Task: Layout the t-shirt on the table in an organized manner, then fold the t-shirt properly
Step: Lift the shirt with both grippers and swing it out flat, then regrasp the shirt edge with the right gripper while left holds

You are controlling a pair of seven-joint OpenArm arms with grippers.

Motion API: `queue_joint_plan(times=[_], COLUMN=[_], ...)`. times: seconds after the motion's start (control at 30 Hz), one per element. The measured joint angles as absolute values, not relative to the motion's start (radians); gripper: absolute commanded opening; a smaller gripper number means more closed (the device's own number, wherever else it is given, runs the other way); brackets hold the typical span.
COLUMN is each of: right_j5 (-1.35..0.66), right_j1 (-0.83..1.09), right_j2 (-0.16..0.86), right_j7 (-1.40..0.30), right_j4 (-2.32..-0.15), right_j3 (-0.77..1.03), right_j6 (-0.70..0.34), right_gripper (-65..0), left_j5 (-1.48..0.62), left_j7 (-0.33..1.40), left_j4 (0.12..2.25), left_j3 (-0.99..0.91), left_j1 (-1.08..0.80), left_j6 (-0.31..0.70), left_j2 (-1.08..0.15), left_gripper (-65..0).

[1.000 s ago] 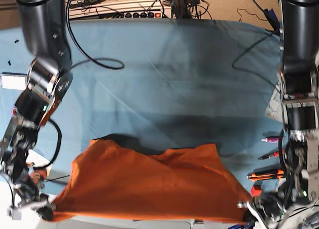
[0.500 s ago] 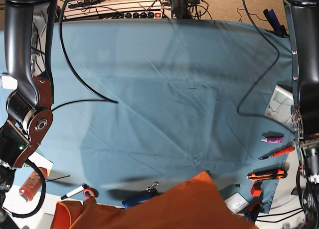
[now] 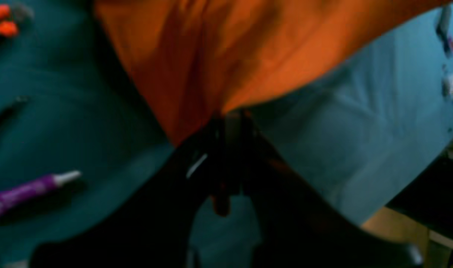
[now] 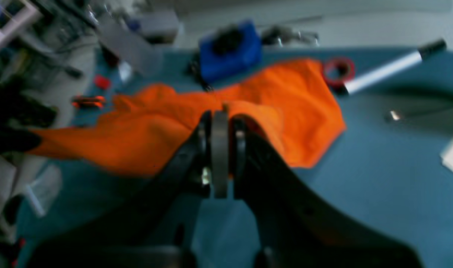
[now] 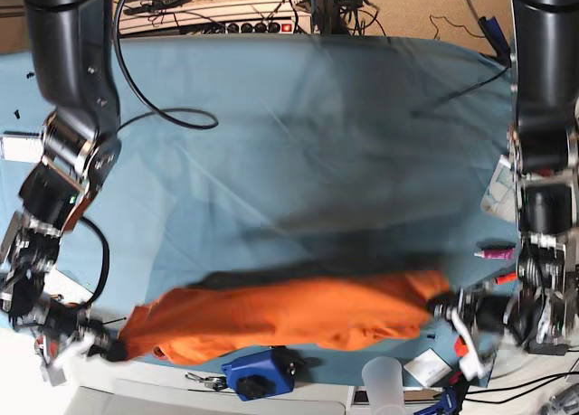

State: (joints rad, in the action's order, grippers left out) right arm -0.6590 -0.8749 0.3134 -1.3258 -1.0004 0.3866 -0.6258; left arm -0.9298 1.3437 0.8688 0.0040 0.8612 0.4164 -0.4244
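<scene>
The orange t-shirt [image 5: 289,311] hangs as a long bunched band, stretched low over the front of the teal table [image 5: 317,144]. My left gripper [image 5: 441,306] is shut on the shirt's right end; the left wrist view shows its jaws [image 3: 228,117] pinching the orange cloth [image 3: 219,52] above the table. On the other side, my right gripper [image 5: 111,349] is shut on the left end. In the right wrist view its closed fingers [image 4: 219,113] grip a fold of the shirt [image 4: 166,115], which trails away across the cloth.
A blue object [image 5: 258,374], keys and a clear cup [image 5: 384,379] sit at the front edge. A purple tube [image 5: 495,251], orange pens and papers [image 5: 499,184] lie at the right edge. A black cable [image 5: 172,117] loops over the table's left. A marker [image 4: 390,67] and red ring [image 4: 338,69] lie near the right gripper.
The shirt lay spread near the front, dropped low toward the front edge half a second ago, and is now pulled into a narrow band between both grippers, which stayed shut.
</scene>
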Motion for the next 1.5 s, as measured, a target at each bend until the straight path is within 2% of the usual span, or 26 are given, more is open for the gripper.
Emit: queue_joint_plan(times=[0.13,0.43,0.57,0.73,0.93,1.0,1.23,1.5], right_j5=[-0.659,-0.716,-0.791,-0.841,-0.878,-0.95,-1.05,-1.05], right_j1=[-0.703,-0.337,-0.222,-0.137,-0.094,-0.094,-0.029,0.113], right_j2=[0.313,0.307,0.308,0.307,0.304,0.305,0.326,0.321], right_j7=[-1.334,-1.35,-1.356,-1.406,-1.401,-1.402,-1.412,-1.417], right_j4=[-1.171,-1.472,-1.493,-1.495,-1.494,-1.494,-1.498,-1.497], right_j3=[0.387,0.423,0.529,0.628,0.747,0.796,0.804,0.805], right_j6=[-0.598,-0.578,-0.579,-0.64,-0.68,-0.681,-0.697,-0.697], right_gripper=[-65.0,-65.0,-65.0,-65.0,-65.0,-65.0,-65.0,-65.0], left_j5=[-1.007,-1.008,-0.999,-0.975,-0.815,-0.778,-0.682,-0.669], left_j7=[1.346,1.364,1.373,1.349,1.319,1.285,1.228,1.143], left_j4=[0.894,1.052,1.157,1.324,1.539,1.61,1.766,1.787], left_j3=[-0.01,-0.167,-0.207,-0.214,-0.212,-0.212,-0.212,-0.212], left_j1=[0.765,0.576,0.456,0.327,0.167,0.122,-0.072,-0.216], left_j6=[0.446,0.446,0.445,0.445,0.445,0.438,0.381,0.375], left_j2=[-0.423,-0.421,-0.418,-0.418,-0.417,-0.418,-0.417,-0.416], left_gripper=[-65.0,-65.0,-65.0,-65.0,-65.0,-65.0,-65.0,-65.0])
